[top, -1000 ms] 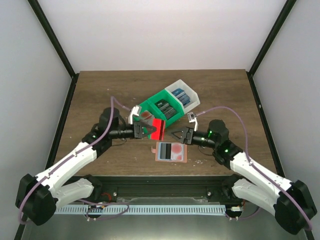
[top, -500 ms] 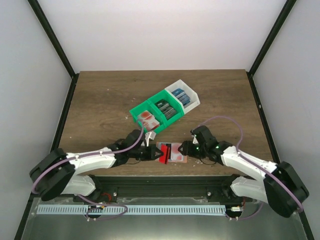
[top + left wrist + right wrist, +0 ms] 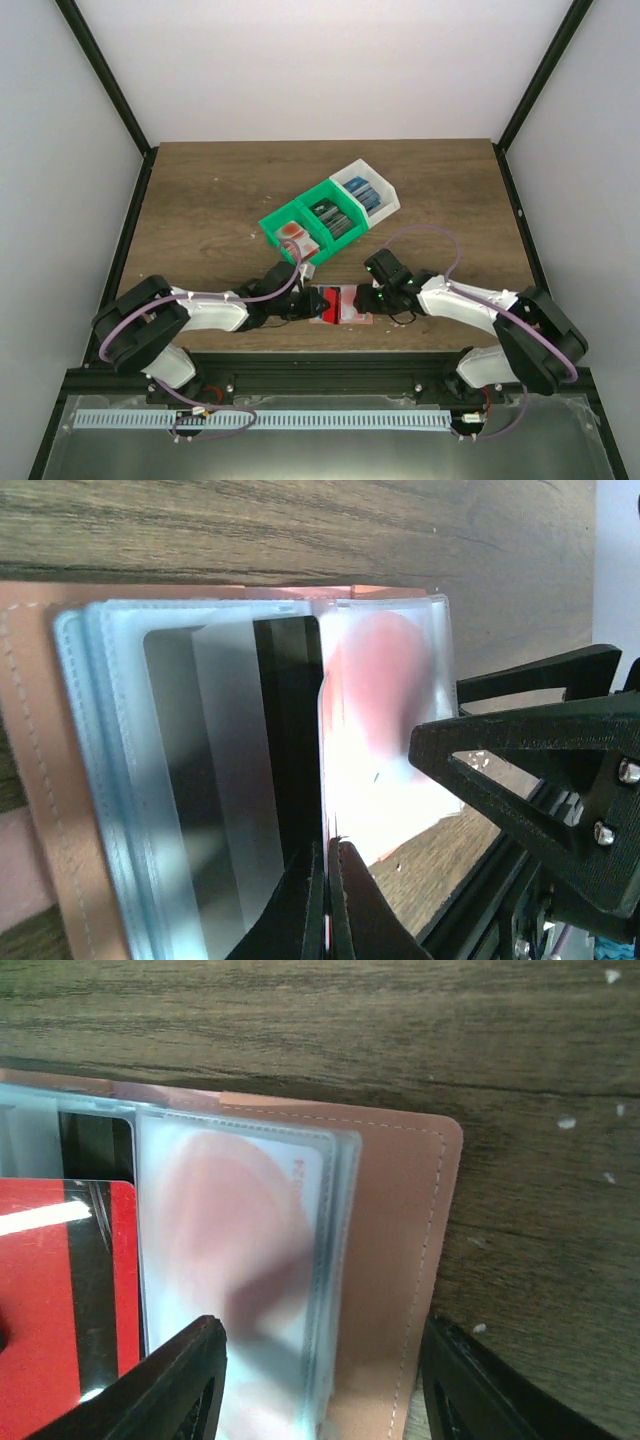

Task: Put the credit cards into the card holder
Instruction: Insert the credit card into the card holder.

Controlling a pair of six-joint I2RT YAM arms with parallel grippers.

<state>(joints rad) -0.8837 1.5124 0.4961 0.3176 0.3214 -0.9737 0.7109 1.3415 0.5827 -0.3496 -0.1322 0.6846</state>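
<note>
The salmon card holder [image 3: 352,313] lies open near the table's front edge, its clear sleeves facing up. One sleeve [image 3: 240,1240] holds a white card with a pink disc. My left gripper [image 3: 310,303] is shut on a red credit card [image 3: 60,1300] with a black stripe, and the card's far end is over the holder's left sleeves [image 3: 190,780]. In the left wrist view the left gripper [image 3: 328,848] pinches that card edge-on. My right gripper [image 3: 322,1330] is open and low over the holder's right edge [image 3: 395,1250], one finger over the sleeve and the other past the leather.
A green bin [image 3: 310,225] and a joined white bin [image 3: 367,193] stand behind the holder, with red-and-white, dark and blue cards upright in their compartments. The table's front edge runs a little in front of both grippers. Small white crumbs dot the wood.
Both arms have come down and toward the front edge. The left gripper carried the red card from beside the green bin to the holder. The right gripper closed in on the holder's right side.
</note>
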